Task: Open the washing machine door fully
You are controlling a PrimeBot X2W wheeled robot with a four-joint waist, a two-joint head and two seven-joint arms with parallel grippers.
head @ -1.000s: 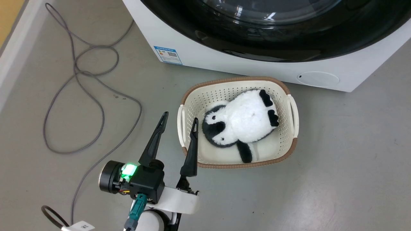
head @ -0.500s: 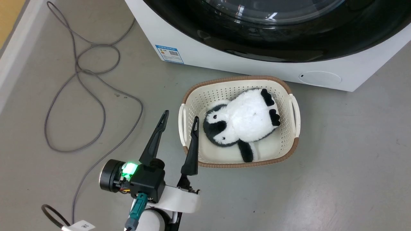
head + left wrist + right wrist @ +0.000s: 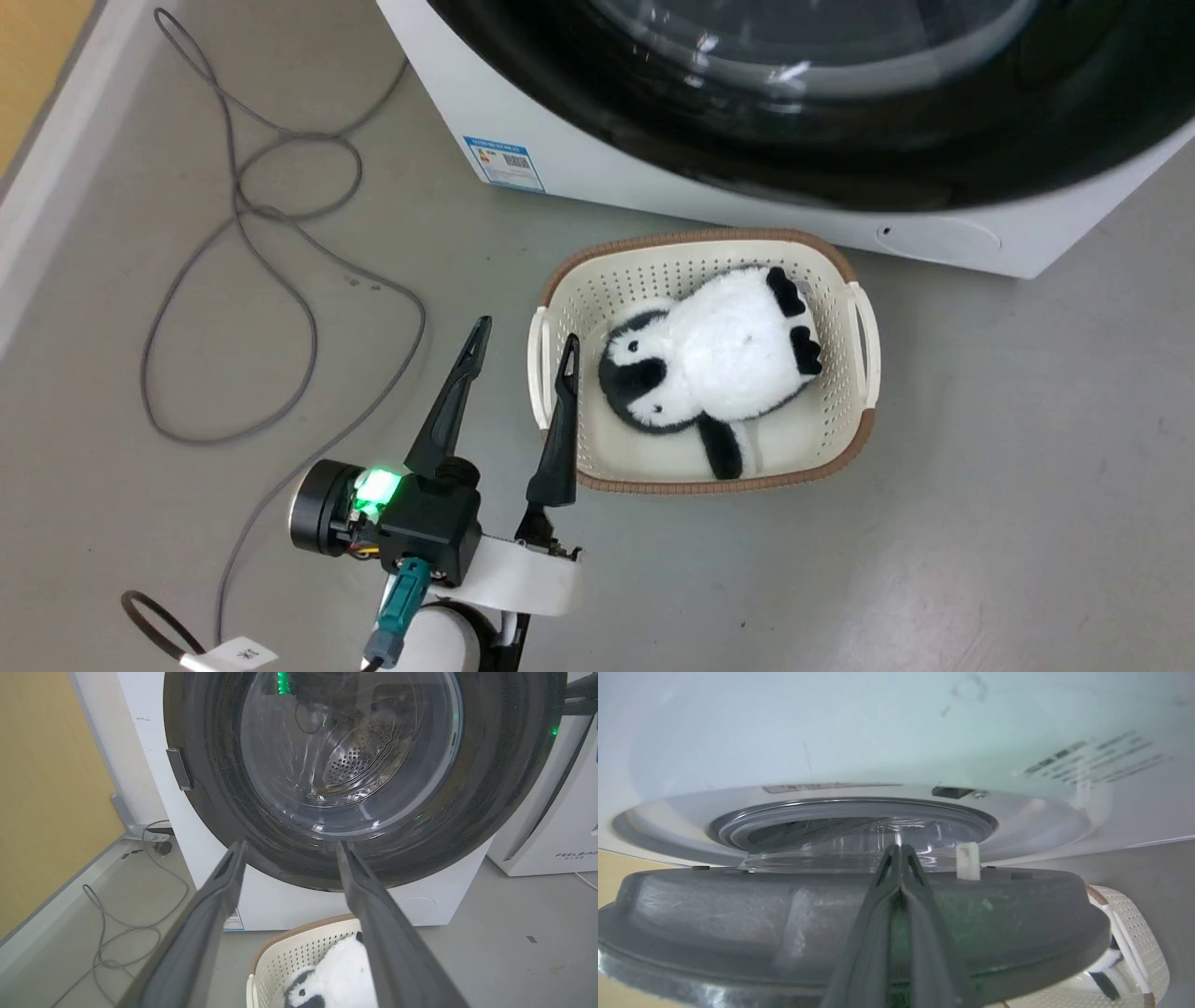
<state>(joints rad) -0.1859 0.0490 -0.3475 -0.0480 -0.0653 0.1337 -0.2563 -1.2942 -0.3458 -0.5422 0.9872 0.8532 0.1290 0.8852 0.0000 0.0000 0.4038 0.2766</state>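
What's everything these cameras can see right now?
washing machine: one, white, behind the basket
washing machine door: one, glossy black with clear glass, ajar
basket: one, cream with brown rim, on the floor
plush penguin: one, black and white, in the basket
cable: one, grey, looped on the floor
second appliance: one, white, beside the machine
left tool: one, dark, open, by the basket
right tool: one, dark, shut, at the door's edge

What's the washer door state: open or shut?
Ajar, not fully open: a gap shows between the washing machine door and the washing machine front.
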